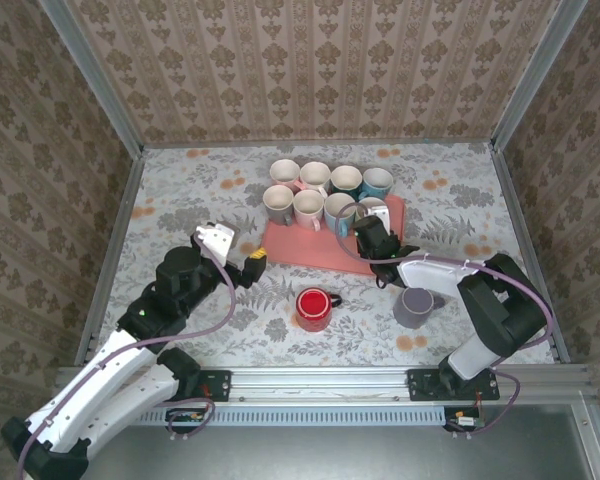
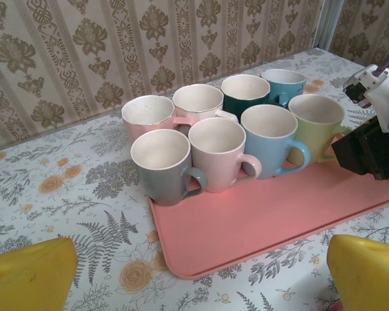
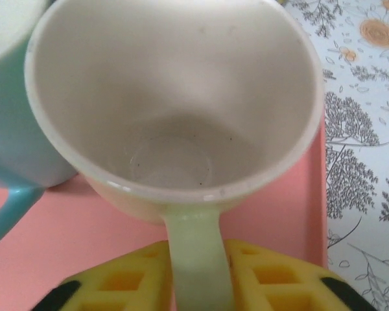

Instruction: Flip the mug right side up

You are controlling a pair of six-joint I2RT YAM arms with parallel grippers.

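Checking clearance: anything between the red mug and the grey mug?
No. In the top view, only bare floral tablecloth separates the red mug and the grey mug.

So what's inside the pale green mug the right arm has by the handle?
Nothing: the green mug is empty, its white inside bare down to the bottom, with a few dark specks. The near inner wall, below the rim, is hidden.

From overhead, your left arm (image 1: 100, 385) at 7 o'clock wears long white shells between black joint housings. A grey-purple cable (image 1: 223, 312) loops along it, and a white camera block (image 1: 217, 238) caps the wrist. Your right arm (image 1: 495, 305) at 4 o'clock also has white shells between black joint housings. Your left fingers (image 2: 29, 269) are plain bright yellow. The right pads (image 3: 126, 282) are yellow too, with square moulded pockets and black edging.
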